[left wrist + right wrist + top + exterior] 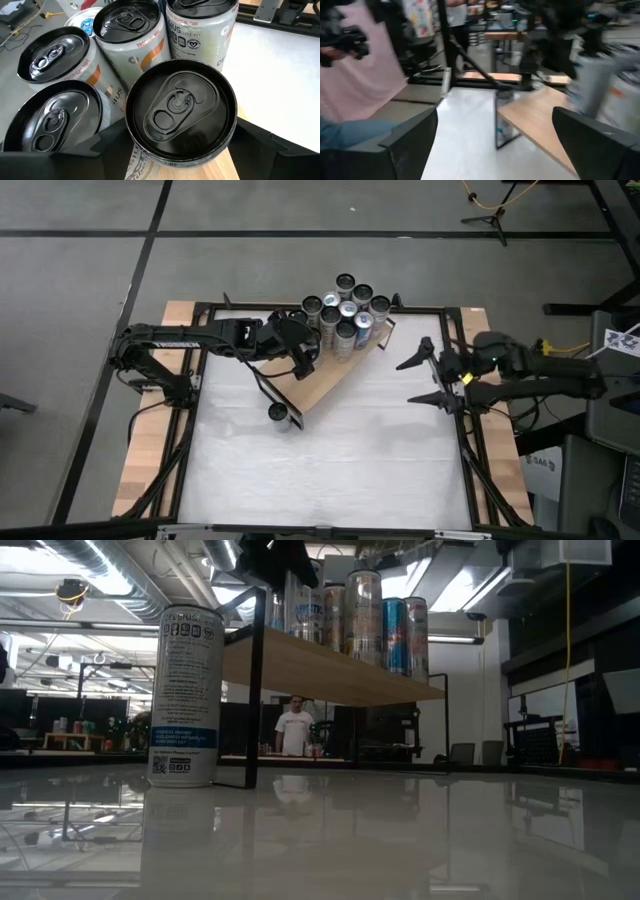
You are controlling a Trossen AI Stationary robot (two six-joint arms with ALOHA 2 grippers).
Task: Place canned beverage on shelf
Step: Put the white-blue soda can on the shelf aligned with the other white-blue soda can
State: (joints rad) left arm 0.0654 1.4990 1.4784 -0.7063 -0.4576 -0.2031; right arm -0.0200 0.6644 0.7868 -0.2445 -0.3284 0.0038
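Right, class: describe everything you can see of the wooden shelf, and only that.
The shelf is a long, light-brown wooden board on thin black metal end frames, raised above the white table. Seen from above, it lies at a slant. A cluster of upright cans crowds its far end, and the left claw sits over the board beside them, around one can. A lone can stands on the table by its near frame. The near half of the board is bare.

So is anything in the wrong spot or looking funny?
One can stands alone on the white table, beside the shelf's near end, while the other cans are bunched at its far end. The shelf also sits slanted across the table. Nothing looks tipped, dented or spilled. The left gripper is at a can on the shelf.
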